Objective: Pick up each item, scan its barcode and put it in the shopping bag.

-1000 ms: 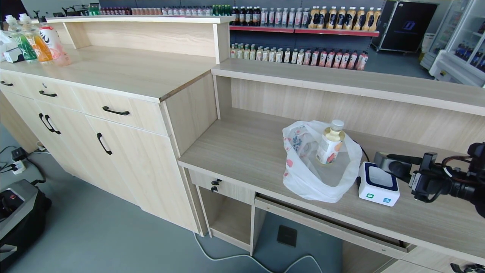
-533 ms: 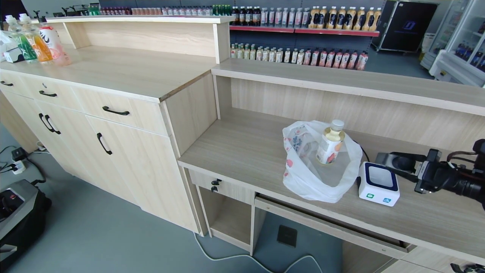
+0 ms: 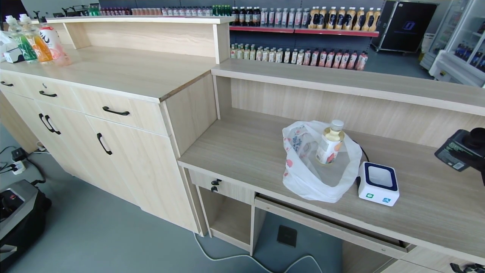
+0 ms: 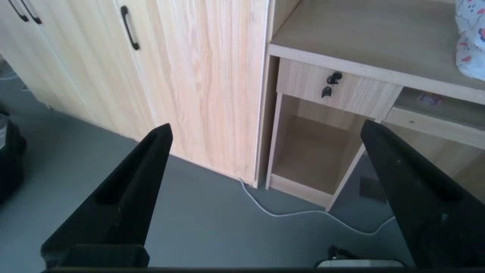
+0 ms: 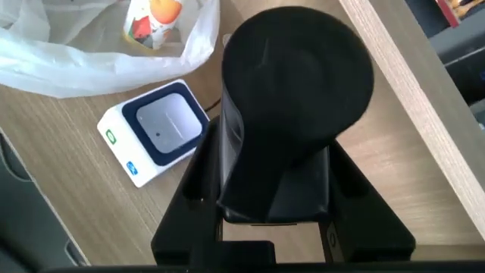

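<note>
Drink bottles, three of them (image 3: 37, 43), stand together at the far left on the raised counter top (image 3: 113, 72): we make out one green, one orange and one pinkish.

The left gripper (image 4: 265, 130) hangs over the grey floor in front of the cabinet doors (image 4: 204, 68). Its two black fingers (image 4: 125, 197) are spread wide, with nothing between them.

Under the lower desk (image 3: 242, 148) we see a small drawer with a key in its lock (image 3: 215, 184), and an open cubby below it.

The white shopping bag (image 3: 303, 178) sits on that desk with its mouth open upward. Inside it a bottle (image 3: 330, 146) stands upright; it has a pale cap and a label with a fruit picture.

Just to the right of the bag lies the barcode scanner (image 3: 378, 183), a white box with a dark blue rim around its window, which faces up. We cannot tell whether bag and scanner touch. A black cable (image 3: 363, 151) runs behind the bag.

At the far right, the right gripper (image 3: 468, 151) is above the desk, well apart from the scanner, and it is clamped on a dark container (image 3: 452, 149) that bears small labels. In the right wrist view the container's round black end (image 5: 295, 83) hides much of the gripper, and the scanner and bag lie beyond it on the desk.

Shelves of bottled drinks (image 3: 303, 17) line the room behind the counter.
</note>
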Controlling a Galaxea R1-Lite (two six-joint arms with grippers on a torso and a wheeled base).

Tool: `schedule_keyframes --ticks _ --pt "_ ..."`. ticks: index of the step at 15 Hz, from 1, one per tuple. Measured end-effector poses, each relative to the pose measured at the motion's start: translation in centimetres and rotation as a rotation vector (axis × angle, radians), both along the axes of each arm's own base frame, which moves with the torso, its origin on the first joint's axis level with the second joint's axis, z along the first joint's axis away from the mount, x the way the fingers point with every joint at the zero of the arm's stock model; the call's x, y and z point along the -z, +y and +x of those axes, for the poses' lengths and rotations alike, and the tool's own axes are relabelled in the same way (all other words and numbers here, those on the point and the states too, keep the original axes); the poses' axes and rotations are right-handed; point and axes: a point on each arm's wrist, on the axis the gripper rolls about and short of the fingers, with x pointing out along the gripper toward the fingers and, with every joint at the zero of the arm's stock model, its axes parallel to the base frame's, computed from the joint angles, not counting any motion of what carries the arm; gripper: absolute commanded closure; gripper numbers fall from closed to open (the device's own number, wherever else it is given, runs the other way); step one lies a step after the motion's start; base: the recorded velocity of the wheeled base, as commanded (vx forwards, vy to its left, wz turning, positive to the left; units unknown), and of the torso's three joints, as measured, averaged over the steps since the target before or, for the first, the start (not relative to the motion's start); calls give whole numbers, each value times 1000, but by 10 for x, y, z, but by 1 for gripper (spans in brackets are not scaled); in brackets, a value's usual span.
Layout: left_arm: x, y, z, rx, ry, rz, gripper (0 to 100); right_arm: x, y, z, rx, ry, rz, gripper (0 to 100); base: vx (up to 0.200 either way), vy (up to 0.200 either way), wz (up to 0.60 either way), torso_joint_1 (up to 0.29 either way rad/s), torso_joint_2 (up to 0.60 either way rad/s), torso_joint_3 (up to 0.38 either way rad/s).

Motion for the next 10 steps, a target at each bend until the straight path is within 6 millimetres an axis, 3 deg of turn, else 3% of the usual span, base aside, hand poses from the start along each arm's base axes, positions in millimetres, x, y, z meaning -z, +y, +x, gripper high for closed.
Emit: schedule_keyframes --ticks 3,5,8,10 --pt "0 0 0 0 0 0 0 -10 10 -8 15 -19 27 100 0 0 600 -1 2 1" --pt "0 0 0 0 0 0 0 -17 25 -4 53 -14 147 100 0 0 600 2 2 5" --pt "0 0 0 0 0 0 0 -21 52 8 -16 11 300 100 0 0 0 0 0 0" --pt "0 0 0 0 0 0 0 -12 60 19 -53 60 331 100 0 0 0 0 0 0"
